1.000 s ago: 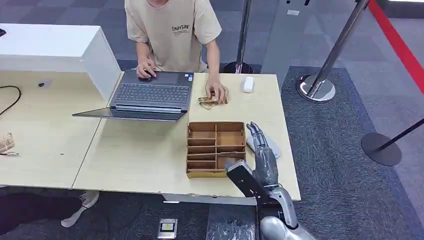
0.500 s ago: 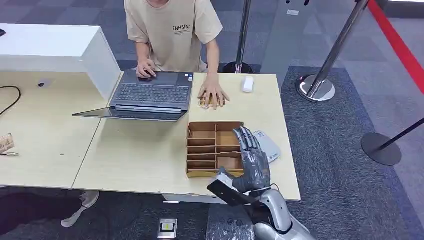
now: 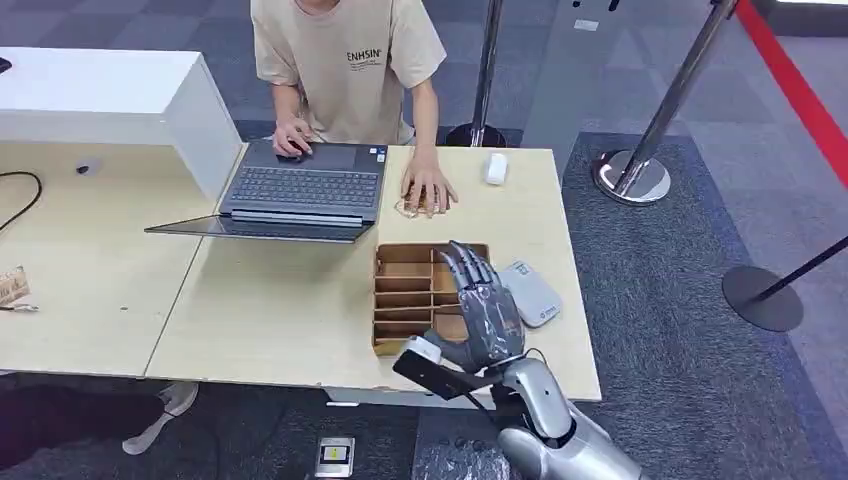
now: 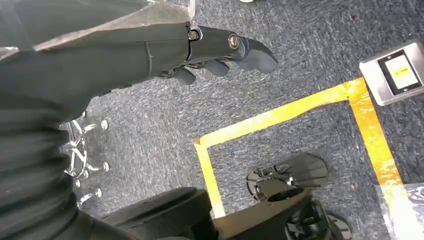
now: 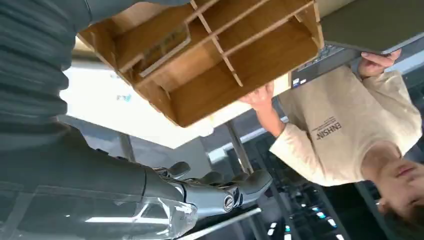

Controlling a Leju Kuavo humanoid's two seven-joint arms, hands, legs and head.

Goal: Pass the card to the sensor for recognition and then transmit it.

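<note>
Your right hand hovers over the wooden organiser tray, fingers extended and apart, holding nothing. The left hand hangs by the floor, fingers open and holding nothing. A card appears to lie in one tray compartment. Lower the fingers squarely into that compartment and pinch the card's edge. The grey sensor sits just beside the tray; beyond it, a person's hand rests on the table.
</note>
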